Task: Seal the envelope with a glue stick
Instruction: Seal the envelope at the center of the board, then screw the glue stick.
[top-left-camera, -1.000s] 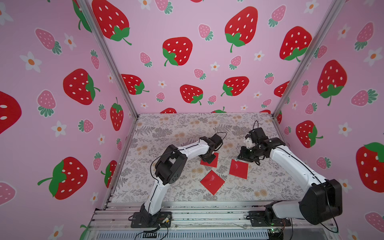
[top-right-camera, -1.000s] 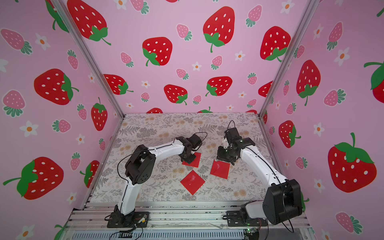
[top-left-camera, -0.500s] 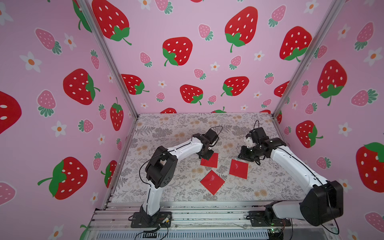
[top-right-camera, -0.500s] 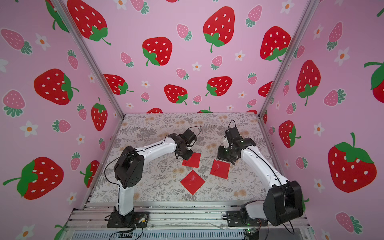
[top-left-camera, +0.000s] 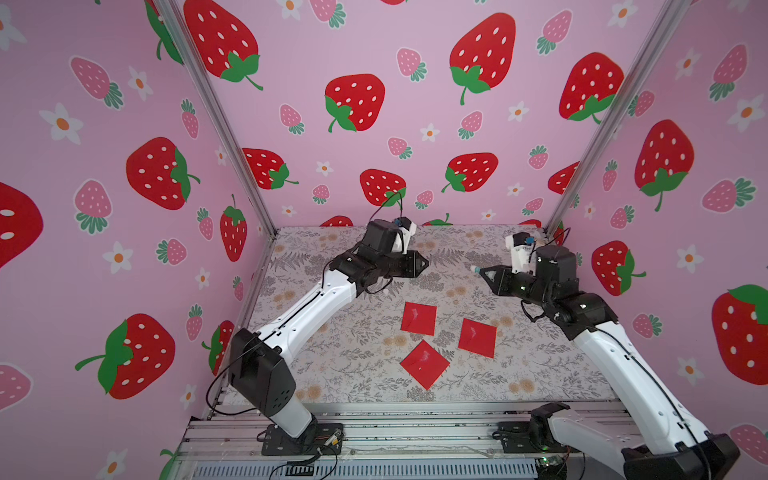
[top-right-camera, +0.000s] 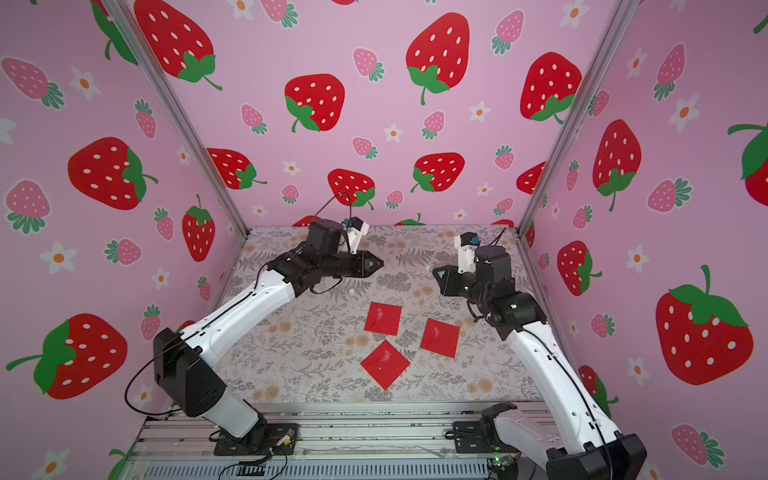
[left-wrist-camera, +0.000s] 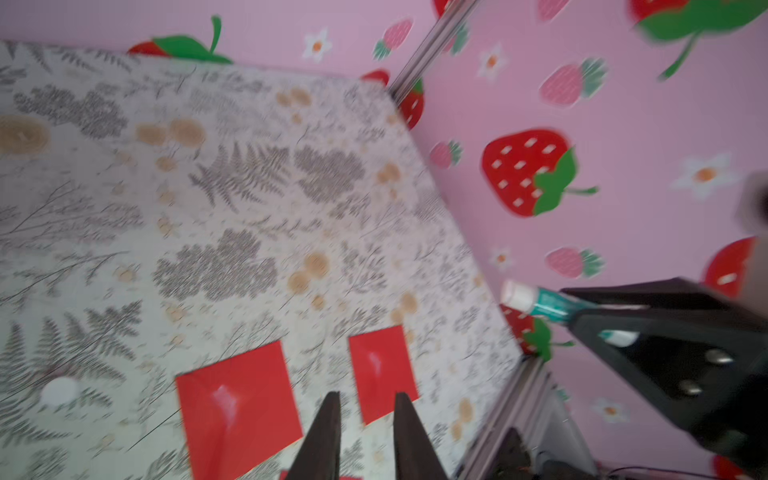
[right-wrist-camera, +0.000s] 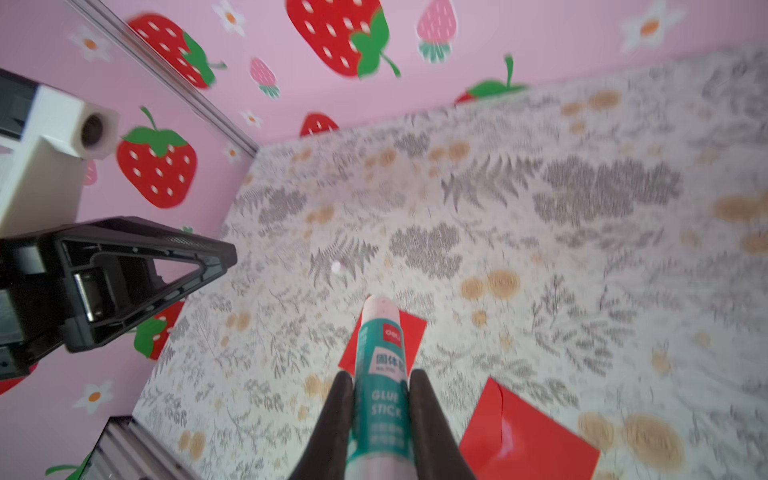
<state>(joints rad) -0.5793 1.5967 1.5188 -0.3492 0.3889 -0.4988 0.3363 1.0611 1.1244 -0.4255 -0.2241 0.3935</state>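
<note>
Three red envelopes lie flat on the floral table: one at the back (top-left-camera: 419, 318), one to the right (top-left-camera: 478, 337), one at the front (top-left-camera: 424, 364). In both top views the two arms hang above the table behind them, tips facing each other. My right gripper (right-wrist-camera: 381, 373) is shut on the glue stick (right-wrist-camera: 380, 332), a white tube with a teal label whose tip sticks out past the fingers (top-left-camera: 478, 270). My left gripper (left-wrist-camera: 366, 399) hovers over the envelopes (left-wrist-camera: 239, 407) (left-wrist-camera: 382, 374), its jaws a little apart with nothing between them.
A small white round cap-like piece (top-left-camera: 385, 292) lies on the table under the left arm, behind the back envelope. Pink strawberry walls close in the back and both sides. A metal rail (top-left-camera: 374, 428) with the arm bases runs along the front edge.
The left gripper has lifted off the back envelope, risen away from the table, and its jaws have parted. The right gripper has risen a little with the glue stick.
</note>
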